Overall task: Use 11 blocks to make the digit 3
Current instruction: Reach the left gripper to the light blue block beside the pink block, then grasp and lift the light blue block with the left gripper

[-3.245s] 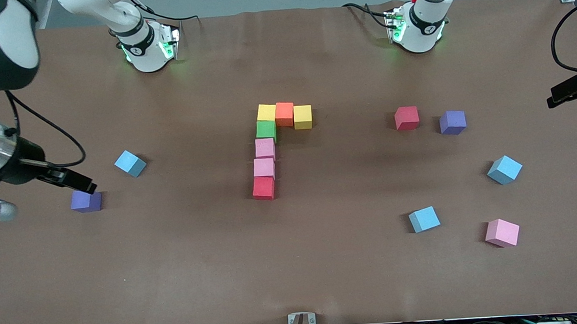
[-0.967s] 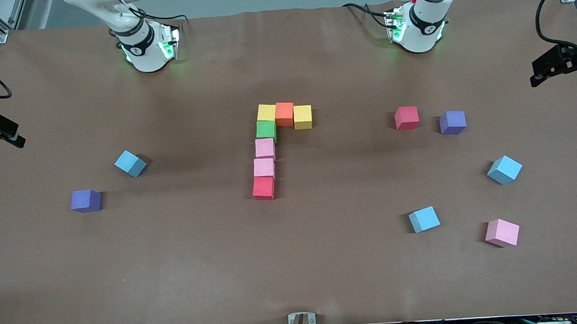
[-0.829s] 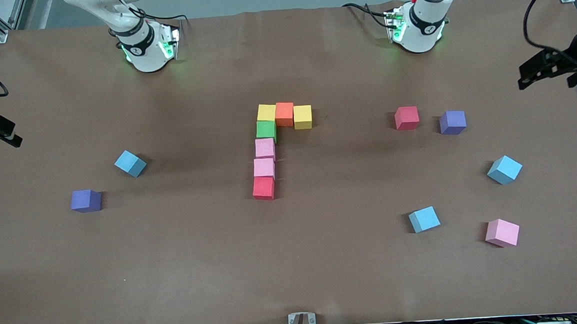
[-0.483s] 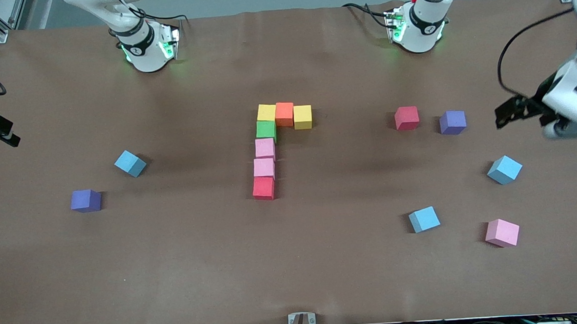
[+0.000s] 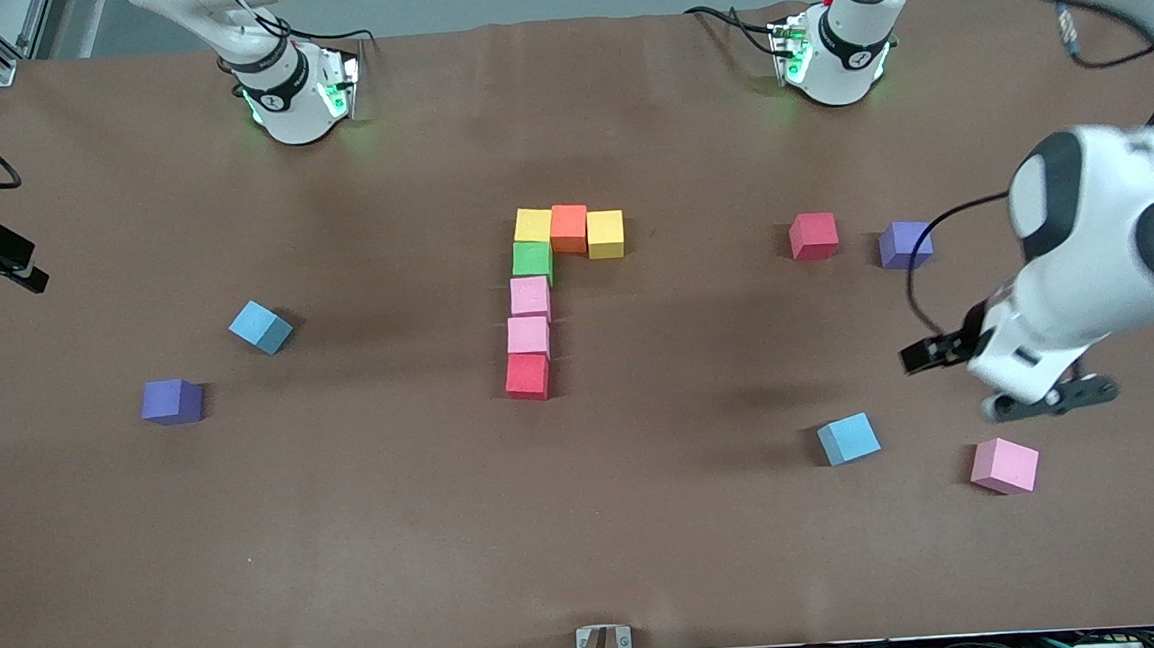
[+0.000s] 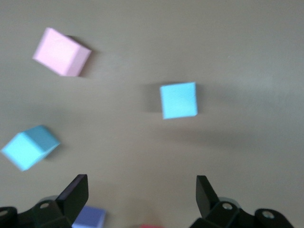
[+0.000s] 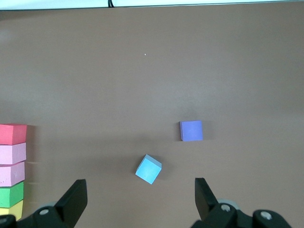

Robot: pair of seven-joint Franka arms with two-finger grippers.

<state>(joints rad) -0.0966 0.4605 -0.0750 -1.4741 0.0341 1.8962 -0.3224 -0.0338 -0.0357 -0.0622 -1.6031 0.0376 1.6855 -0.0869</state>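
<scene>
Seven blocks form an L at the table's middle: yellow (image 5: 533, 224), orange (image 5: 569, 228) and yellow (image 5: 606, 234) in a row, then green (image 5: 532, 259), two pink (image 5: 529, 297) and red (image 5: 527, 375) in a column. Loose blocks lie toward the left arm's end: red (image 5: 813, 236), light blue (image 5: 849, 439) and pink (image 5: 1004, 465). Another light blue block (image 6: 29, 147) is hidden under the left arm in the front view. A light blue block (image 5: 260, 327) lies toward the right arm's end. My left gripper (image 5: 925, 355) hangs open and empty over these loose blocks. My right gripper (image 5: 8, 269) waits open at the table's end.
Two purple cubes lie on the table, one (image 5: 905, 245) beside the loose red block, the other (image 5: 172, 401) near the light blue block at the right arm's end. The brown table (image 5: 589, 524) is bare toward the front camera.
The left arm has swung in from the table's end and now hangs over the loose blocks, covering one light blue block. The right arm has drawn back to the table's end. No block has shifted.
</scene>
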